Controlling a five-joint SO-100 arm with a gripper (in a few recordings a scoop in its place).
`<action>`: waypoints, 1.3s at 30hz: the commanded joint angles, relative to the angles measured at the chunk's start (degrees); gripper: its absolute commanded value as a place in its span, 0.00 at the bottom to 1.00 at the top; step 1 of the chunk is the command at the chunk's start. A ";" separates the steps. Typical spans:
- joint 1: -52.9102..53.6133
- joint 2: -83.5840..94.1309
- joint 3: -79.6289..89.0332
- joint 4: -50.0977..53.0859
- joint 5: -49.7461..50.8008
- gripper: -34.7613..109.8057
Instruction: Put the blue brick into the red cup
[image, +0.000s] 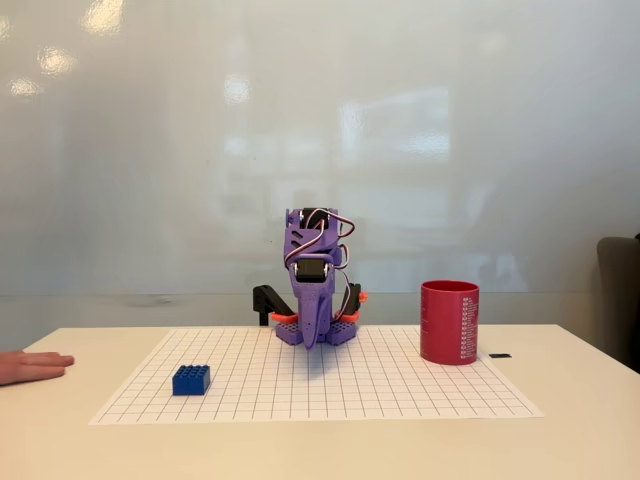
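The blue brick (191, 380) sits alone on the grid mat, the red cup (449, 321) farther right, the folded arm's pincer (311, 338) unclear, so it must first reach for the brick.

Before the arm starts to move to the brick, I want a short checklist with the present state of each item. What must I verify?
1. Small deep-blue plastic studded brick lies free on the white grid sheet, nothing near it: ok.
2. Dark red cylindrical cup stands upright on the sheet's right side: ok.
3. Cup is empty inside: cannot tell, the fixed view looks from the side.
4. Purple arm's end effector points down, folded at the base; open or shut: cannot tell.
5. Person's hand rests on the table's left edge, apart from the brick; workspace free of people: not ok.
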 joint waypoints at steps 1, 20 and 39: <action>-0.97 -0.09 -1.05 1.23 -1.41 0.24; 6.50 -6.94 -12.48 3.43 0.53 0.24; -18.11 -56.34 -68.03 11.95 -6.94 0.24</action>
